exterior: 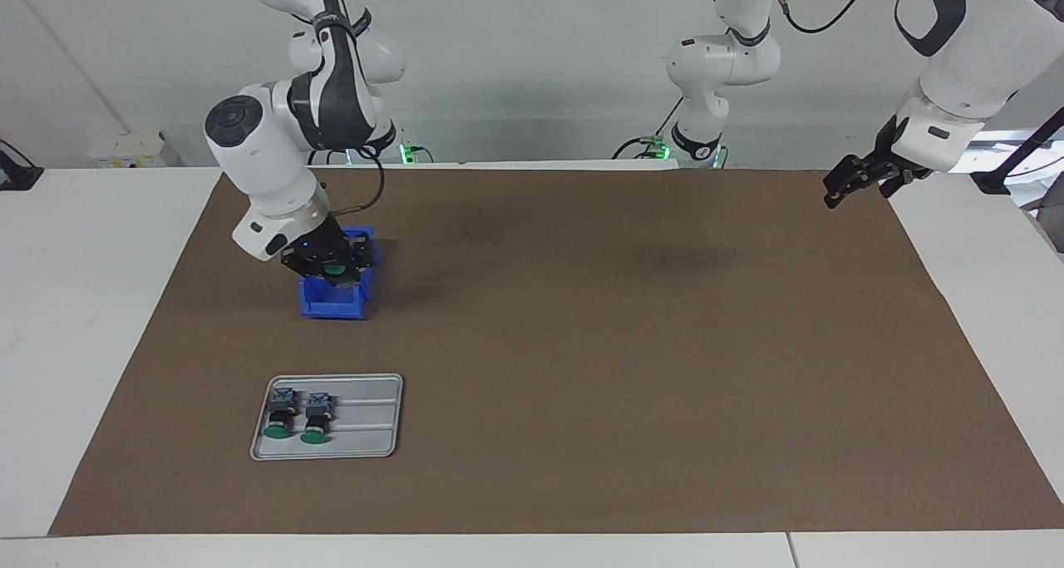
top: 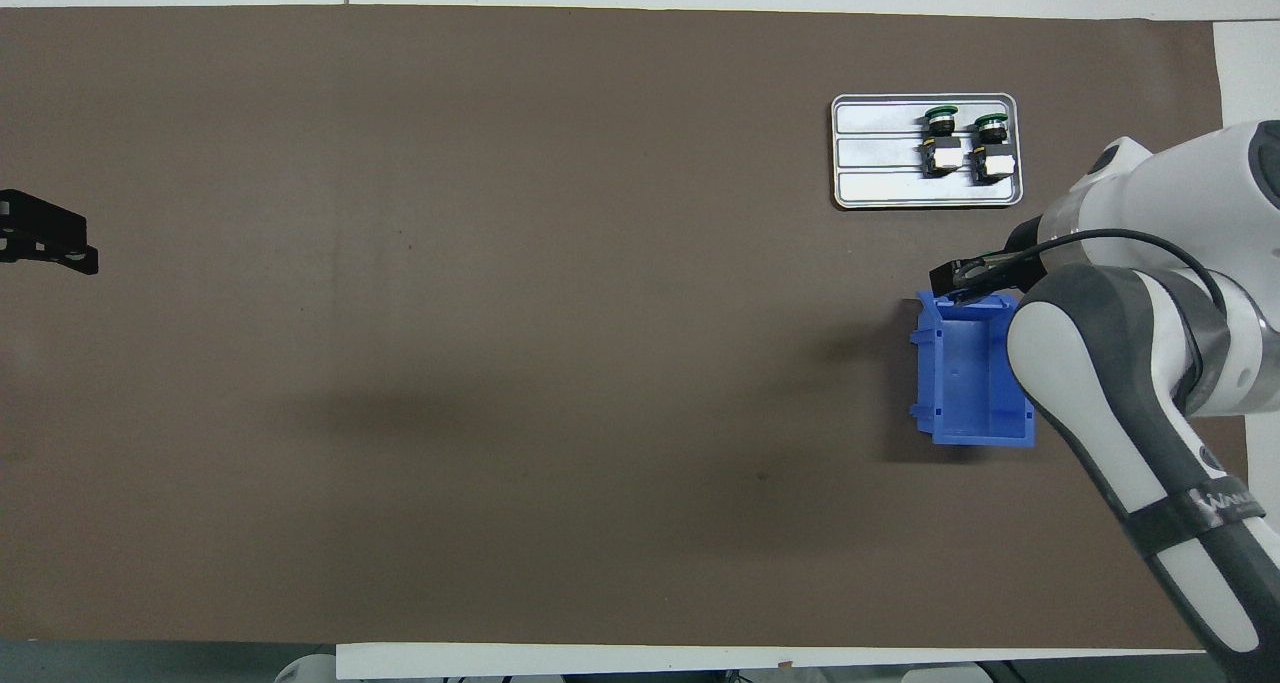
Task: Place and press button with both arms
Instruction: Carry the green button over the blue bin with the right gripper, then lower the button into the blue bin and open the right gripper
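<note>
My right gripper (exterior: 332, 270) hangs just above the blue bin (exterior: 332, 303) and is shut on a button (exterior: 336, 267), whose green cap shows between the fingers. In the overhead view only the right gripper's tip (top: 968, 275) shows over the bin's edge farther from the robots (top: 965, 383), and the held button is hidden under the arm. My left gripper (exterior: 849, 184) waits raised and open over the mat's edge at the left arm's end, and it also shows in the overhead view (top: 45, 238).
A grey metal tray (exterior: 370, 418) lies farther from the robots than the bin. It holds two more green-capped buttons (exterior: 278, 414) (exterior: 317, 418) lying on their sides; tray (top: 870, 153) and buttons (top: 940, 135) (top: 994, 145) also show from above. A brown mat (exterior: 623, 343) covers the table.
</note>
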